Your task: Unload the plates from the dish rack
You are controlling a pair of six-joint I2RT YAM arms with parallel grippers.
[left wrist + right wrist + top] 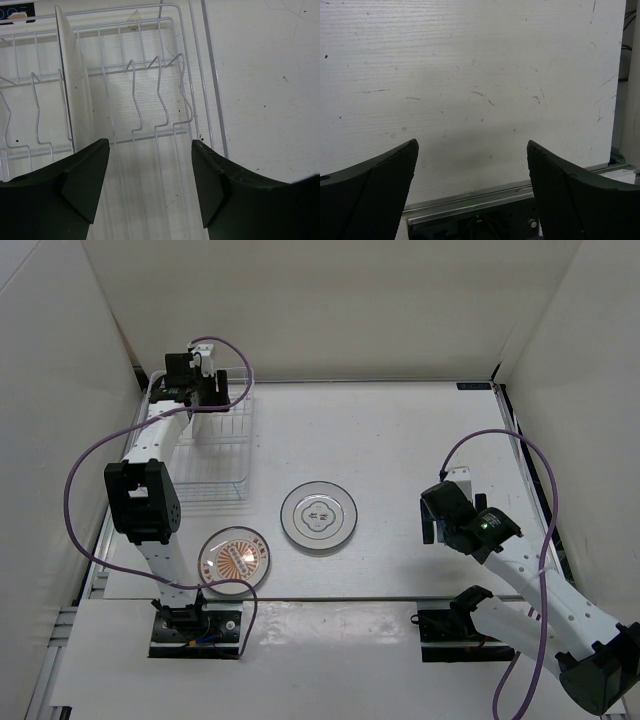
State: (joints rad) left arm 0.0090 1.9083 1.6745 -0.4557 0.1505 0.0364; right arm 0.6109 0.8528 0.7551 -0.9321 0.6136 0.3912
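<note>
Spread left pincer [150, 172] over dish rack [160, 90] seemingly hides part of edge-on plate [75, 90].

White wire dish rack [216, 476], grey-white ringed plate [319, 517] with dark motif, orange-centred plate [234, 558]

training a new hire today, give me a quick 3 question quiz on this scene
1. How many plates lie flat on the table?
2. True or false: the dish rack holds no plates.
3. Which arm's tool hovers over the dish rack: A left, B right?

Key
1. Two: the grey-ringed plate and the orange-patterned plate.
2. False: one white plate stands edge-on in it.
3. A: the left tool, open.
</note>
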